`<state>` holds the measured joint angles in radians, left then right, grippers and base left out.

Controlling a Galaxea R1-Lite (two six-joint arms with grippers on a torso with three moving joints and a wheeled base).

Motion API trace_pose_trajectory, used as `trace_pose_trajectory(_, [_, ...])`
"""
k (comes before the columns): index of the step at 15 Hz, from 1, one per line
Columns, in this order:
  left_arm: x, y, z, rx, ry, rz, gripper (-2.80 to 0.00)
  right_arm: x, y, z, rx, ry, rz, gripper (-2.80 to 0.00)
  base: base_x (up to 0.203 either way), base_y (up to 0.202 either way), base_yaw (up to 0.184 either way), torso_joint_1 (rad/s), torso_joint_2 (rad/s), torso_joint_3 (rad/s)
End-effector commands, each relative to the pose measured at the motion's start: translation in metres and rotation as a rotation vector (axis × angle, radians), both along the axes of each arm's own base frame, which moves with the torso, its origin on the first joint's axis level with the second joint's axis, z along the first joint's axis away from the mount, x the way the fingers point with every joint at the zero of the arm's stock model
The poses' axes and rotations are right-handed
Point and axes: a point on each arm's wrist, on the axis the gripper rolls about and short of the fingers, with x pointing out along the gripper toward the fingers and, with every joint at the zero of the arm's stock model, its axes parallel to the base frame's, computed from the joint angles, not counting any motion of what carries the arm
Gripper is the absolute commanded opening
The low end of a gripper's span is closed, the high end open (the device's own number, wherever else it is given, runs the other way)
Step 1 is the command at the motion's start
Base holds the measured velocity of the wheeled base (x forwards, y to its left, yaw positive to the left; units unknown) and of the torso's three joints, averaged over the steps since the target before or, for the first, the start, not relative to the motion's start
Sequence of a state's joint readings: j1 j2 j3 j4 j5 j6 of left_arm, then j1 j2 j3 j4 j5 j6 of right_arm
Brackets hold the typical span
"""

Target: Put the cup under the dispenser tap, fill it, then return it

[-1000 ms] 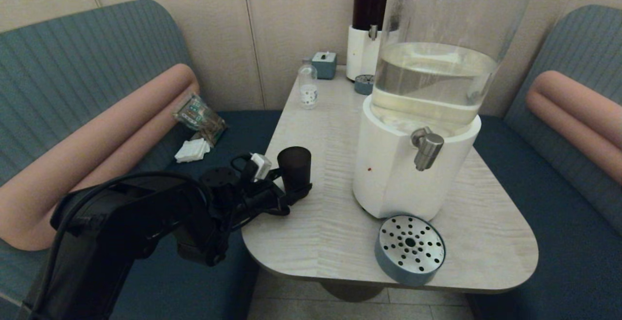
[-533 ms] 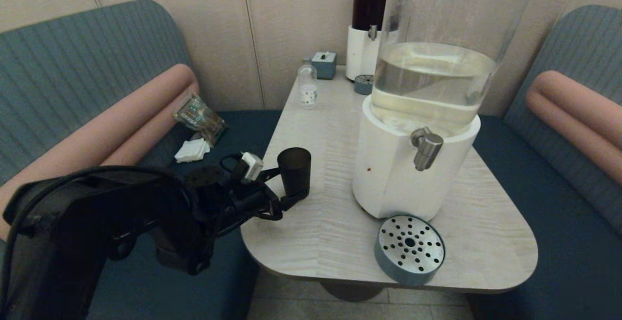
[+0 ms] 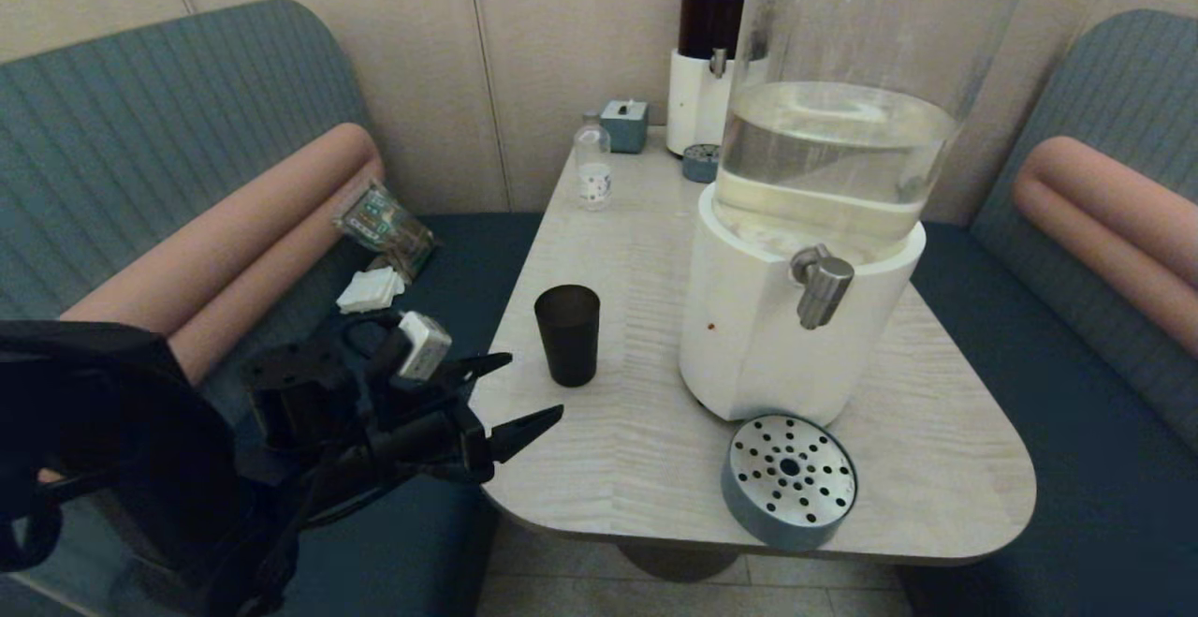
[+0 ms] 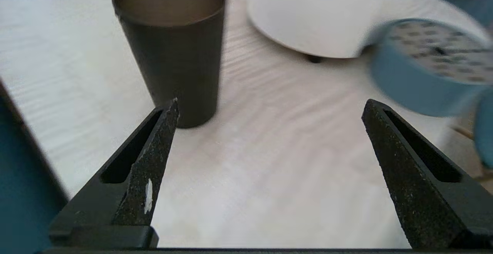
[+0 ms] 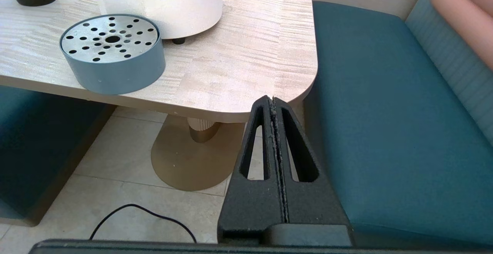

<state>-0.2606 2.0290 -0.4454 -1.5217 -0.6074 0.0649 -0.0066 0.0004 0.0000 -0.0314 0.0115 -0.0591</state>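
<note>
Cup [image 3: 567,333] stands upright on the table [image 3: 646,467], at about 9 o'clock from the dispenser [image 3: 796,317] and near the table's left edge, with bare tabletop between the two. Its tap [image 3: 822,287] juts out over the drip tray [image 3: 789,493], which sits at 6 o'clock from the base by the near edge. Left pincer [image 3: 529,392] hovers over the table's near-left corner, at about 7 o'clock from the cup, fingers spread wide and apart from it. Right pincer [image 5: 272,100], fingers pressed together, hangs below the table's near-right corner, above the floor.
</note>
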Motion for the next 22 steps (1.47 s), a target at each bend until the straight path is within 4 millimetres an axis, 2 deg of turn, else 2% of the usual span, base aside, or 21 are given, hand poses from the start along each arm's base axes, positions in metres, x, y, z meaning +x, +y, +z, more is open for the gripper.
trace_pose_trajectory(1, [-0.029,0.008,0.026,-0.015,-0.060,-0.003,0.00,0.001,0.000,-0.003,-0.001,0.011,0.000,-2.80,0.000,0.000,0.000,0.000,0.00,0.000])
trace_pose_trajectory(5, [-0.078,0.021,0.050,-0.028,-0.120,0.014,0.00,0.001,0.000,-0.003,-0.001,0.011,0.000,-2.80,0.000,0.000,0.000,0.000,0.00,0.000])
trace_pose_trajectory(6, [-0.088,0.024,0.056,-0.035,-0.141,0.030,-2.80,0.001,0.000,-0.003,-0.001,0.011,0.001,-2.80,0.000,0.000,0.000,0.000,0.00,0.000])
trace_pose_trajectory(10, [-0.123,0.035,0.085,-0.115,-0.250,0.133,-2.80,0.001,0.000,-0.003,-0.001,0.012,-0.001,-2.80,0.000,0.000,0.000,0.000,0.00,0.000])
trace_pose_trajectory(14, [-0.159,0.051,0.105,-0.262,-0.334,0.385,-2.80,0.001,0.000,-0.003,-0.001,0.011,0.001,-2.80,0.000,0.000,0.000,0.000,0.00,0.000])
trace_pose_trajectory(17, [-0.186,0.064,0.102,-0.349,-0.339,0.532,-2.80,0.001,0.000,-0.003,-0.001,0.011,0.001,-2.80,0.000,0.000,0.000,0.000,0.00,0.000])
trace_pose_trajectory(20, [-0.219,0.080,0.112,-0.430,-0.462,0.645,-2.80,0.001,0.000,-0.003,-0.001,0.011,0.001,-2.80,0.000,0.000,0.000,0.000,0.00,0.000])
trace_pose_trajectory(22, [-0.242,0.086,0.111,-0.442,-0.502,0.692,-2.80,0.001,0.000,-0.003,-0.001,0.012,0.001,-2.80,0.000,0.000,0.000,0.000,0.00,0.000])
